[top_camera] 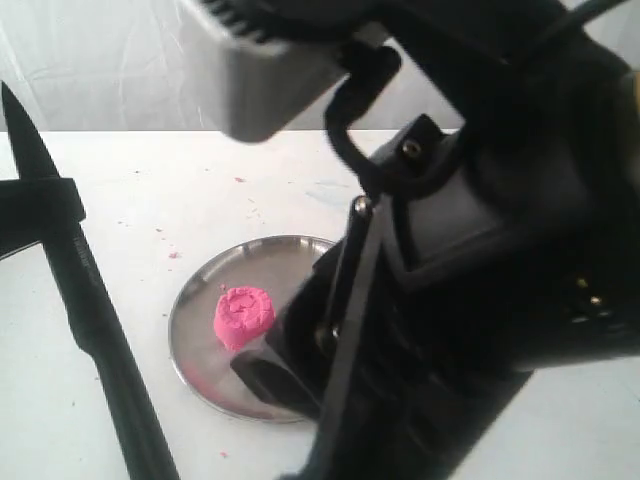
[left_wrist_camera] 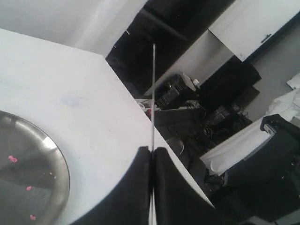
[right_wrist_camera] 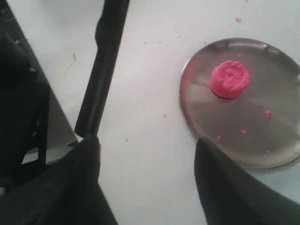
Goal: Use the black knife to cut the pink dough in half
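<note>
**A:** Where is the dough?

**B:** The dough [top_camera: 243,315] sits on the plate [top_camera: 195,300], low and a little left of centre in the exterior view. It is one lump with a dimpled top, uncut.

**A:** And the knife?

**B:** The knife [top_camera: 95,320] runs down the left side of that frame. Its tip is near the upper left corner and its handle goes off the bottom edge. It lies left of the plate and does not touch the dough.

**A:** What holds it?

**B:** The left gripper [left_wrist_camera: 152,157]. In the left wrist view its two fingers are pressed together on the knife. The blade shows edge-on as a thin line rising from between them.

**A:** And the right gripper?

**B:** The right gripper [right_wrist_camera: 146,140] is spread wide with nothing in it. Bare table [right_wrist_camera: 145,93] shows between its fingers. In the right wrist view the plate and dough lie past one finger and the knife handle past the other.

**A:** And in the exterior view?

**B:** There the right arm [top_camera: 480,250] fills the right half of the frame and covers the plate's right rim. One dark finger sits just beside the dough.

**A:** Anything else?

**B:** Pink crumbs [right_wrist_camera: 267,113] lie on the plate, and a few more on the table.
</note>
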Available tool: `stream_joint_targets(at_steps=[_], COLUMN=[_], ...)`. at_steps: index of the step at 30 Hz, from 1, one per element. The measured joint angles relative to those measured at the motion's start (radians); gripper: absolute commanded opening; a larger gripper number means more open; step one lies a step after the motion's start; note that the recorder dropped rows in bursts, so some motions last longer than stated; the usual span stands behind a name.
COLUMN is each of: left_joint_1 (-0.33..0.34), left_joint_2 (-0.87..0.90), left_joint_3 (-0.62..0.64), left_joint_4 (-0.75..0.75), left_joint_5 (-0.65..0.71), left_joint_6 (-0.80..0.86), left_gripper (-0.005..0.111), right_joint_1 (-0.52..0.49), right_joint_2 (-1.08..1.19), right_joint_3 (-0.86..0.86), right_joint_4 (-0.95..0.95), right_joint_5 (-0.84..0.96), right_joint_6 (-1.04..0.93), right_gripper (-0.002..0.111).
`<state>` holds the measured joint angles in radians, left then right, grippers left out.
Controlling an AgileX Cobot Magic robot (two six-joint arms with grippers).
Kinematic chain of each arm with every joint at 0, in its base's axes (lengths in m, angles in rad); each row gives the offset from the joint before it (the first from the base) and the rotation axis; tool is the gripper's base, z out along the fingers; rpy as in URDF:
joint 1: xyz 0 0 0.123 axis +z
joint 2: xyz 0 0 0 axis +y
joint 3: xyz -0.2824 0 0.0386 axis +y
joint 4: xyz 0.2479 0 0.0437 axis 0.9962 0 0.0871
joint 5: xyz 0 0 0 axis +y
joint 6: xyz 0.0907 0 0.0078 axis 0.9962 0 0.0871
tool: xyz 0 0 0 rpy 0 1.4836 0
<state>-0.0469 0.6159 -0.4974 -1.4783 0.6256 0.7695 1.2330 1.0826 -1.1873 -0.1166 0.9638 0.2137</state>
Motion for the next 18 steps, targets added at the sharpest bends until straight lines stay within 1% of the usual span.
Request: stream_joint_targets(at_steps=[3,6,8,11,14,18], left_joint_1=[0.0,0.0,0.0,0.0,0.0,0.0], left_joint_2=[0.025,0.055,0.072,0.083,0.085,0.085], left_joint_3=[-0.023,-0.042,-0.052,-0.058,-0.058,-0.058], left_joint_4=[0.009,0.011,0.027,0.071,0.114,0.129], left_joint_5=[0.04,0.097,0.121,0.124,0.102,0.048], left_joint_6=[0.014,0.043,0.047,0.028,0.007,-0.002], left_gripper=[0.0,0.0,0.0,0.0,0.0,0.0], right_joint_1=[-0.023,-0.029,-0.029,-0.029,-0.034,-0.036], right_joint_2=[-0.004,-0.004,-0.004,-0.004,-0.004,-0.004], right_joint_3=[0.0,0.0,0.0,0.0,0.0,0.0], right_joint_4=[0.134,0.213,0.202,0.163,0.157,0.127], right_joint_5=[0.004,-0.011,-0.043,-0.091,-0.113,-0.12], right_joint_6=[-0.124,-0.189,-0.172,-0.123,-0.099,-0.083], right_gripper=[0.046,0.046,0.046,0.046,0.046,0.046])
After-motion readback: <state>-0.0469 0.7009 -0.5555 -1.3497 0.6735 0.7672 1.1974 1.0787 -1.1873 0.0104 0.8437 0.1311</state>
